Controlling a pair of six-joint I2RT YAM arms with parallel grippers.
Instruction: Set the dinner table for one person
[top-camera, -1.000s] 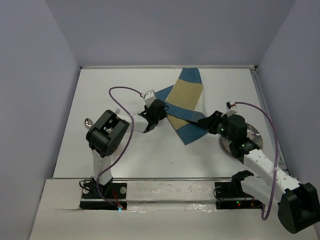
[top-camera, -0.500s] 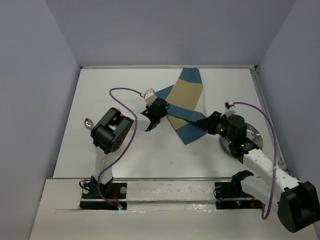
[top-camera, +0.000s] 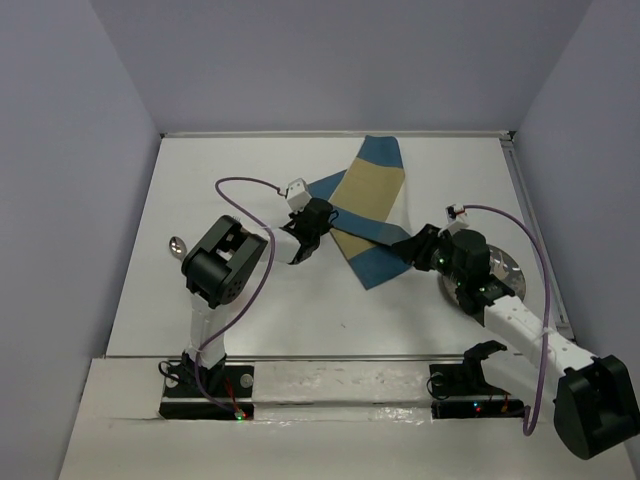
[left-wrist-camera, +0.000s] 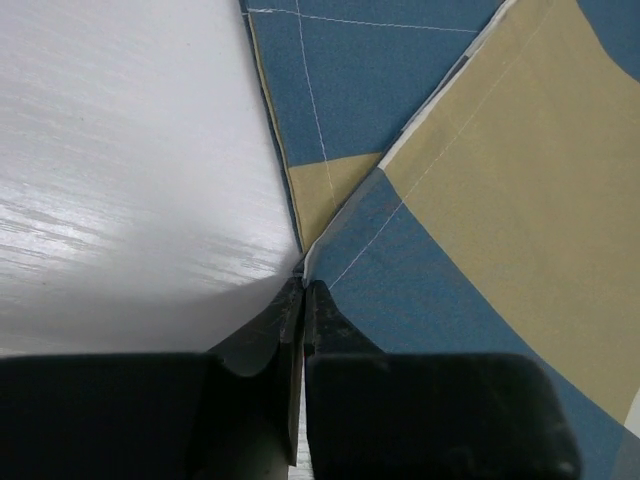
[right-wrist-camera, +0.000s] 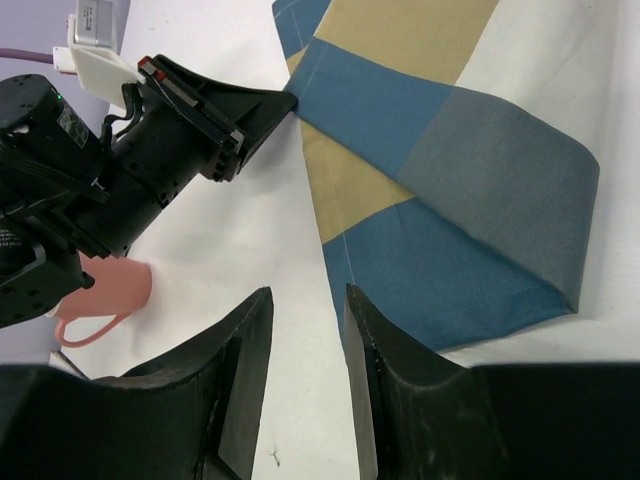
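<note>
The dinner table (top-camera: 200, 180) is a white top. On it lies a blue and tan checked placemat (top-camera: 372, 195), folded over on itself. My left gripper (top-camera: 330, 222) reaches the placemat's left edge. In the left wrist view its jaws (left-wrist-camera: 303, 285) are shut, with the hem of the placemat (left-wrist-camera: 480, 180) pinched at their tips. My right gripper (top-camera: 405, 247) hovers by the placemat's near corner. It stands open (right-wrist-camera: 305, 295) with only bare table between its fingers, and its right finger lies over the blue edge of the placemat (right-wrist-camera: 450, 270).
A pink mug (right-wrist-camera: 100, 295) stands on the table behind the left gripper. A spoon (top-camera: 177, 245) lies at the left, next to the left arm's elbow. A round grey plate (top-camera: 508, 270) sits under the right arm. A metal rail (top-camera: 520, 190) lines the right edge.
The left arm's elbow has shifted a little to the right. The right gripper has edged left toward the placemat's near corner. The placemat itself lies as before.
</note>
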